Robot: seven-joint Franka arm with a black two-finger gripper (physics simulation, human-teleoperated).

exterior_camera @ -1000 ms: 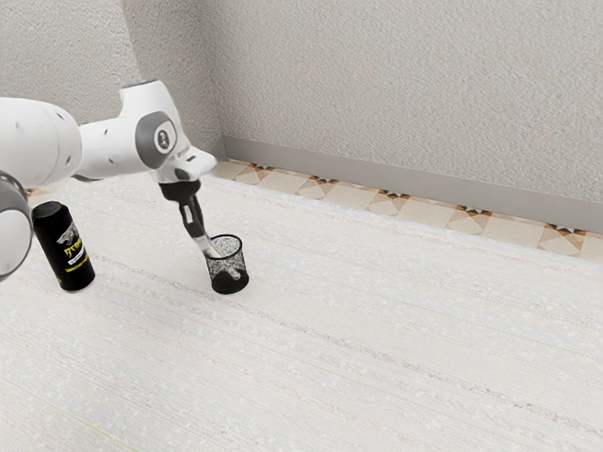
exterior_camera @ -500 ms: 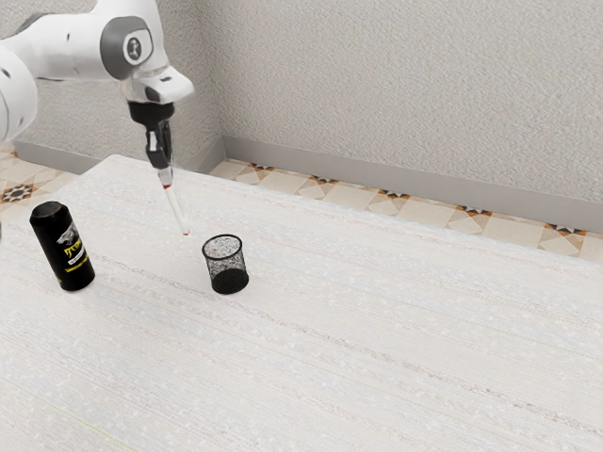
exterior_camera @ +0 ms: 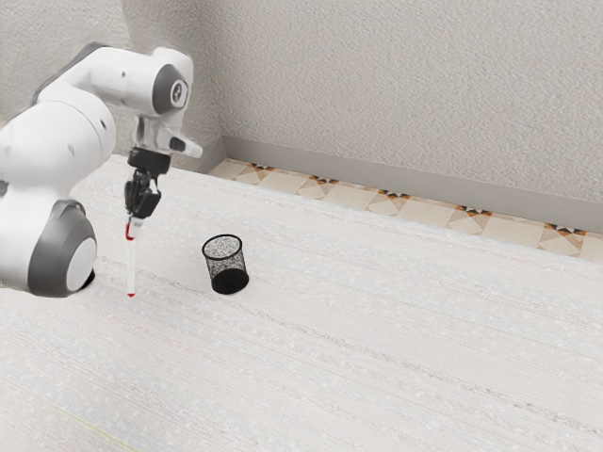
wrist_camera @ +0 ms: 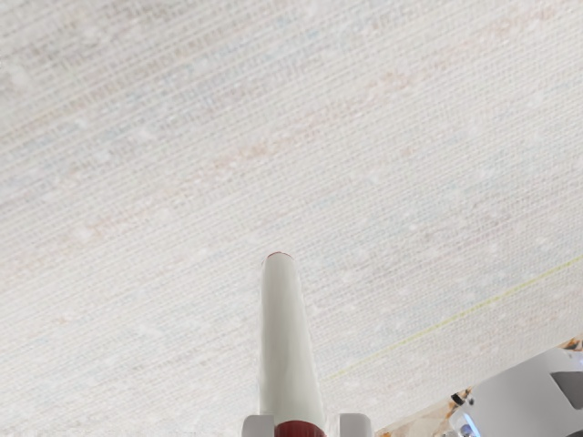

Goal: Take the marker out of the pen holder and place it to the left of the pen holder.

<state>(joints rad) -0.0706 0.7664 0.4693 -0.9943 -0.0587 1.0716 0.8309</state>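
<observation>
Exterior view: the jaws are closed on the upper end of the marker (exterior_camera: 131,268), which hangs near upright, red tip downward, out of the pen holder (exterior_camera: 225,266) and well apart from it toward the exterior view's left. We cannot tell whether the tip touches the counter (exterior_camera: 377,358). Wrist view: the pale barrel runs out from between the jaws, red band at the gripped end. Handling, our estimate: light, stiff, probably smooth plastic; not fragile, though a hard press on the tip could pivot it or slide it up through the grip. The end hold suits lifting and a gentle lowering; mid-barrel would balance better for laying it flat. Being round, it may roll on release, so we would tilt it down and let go low, without a drop.
</observation>
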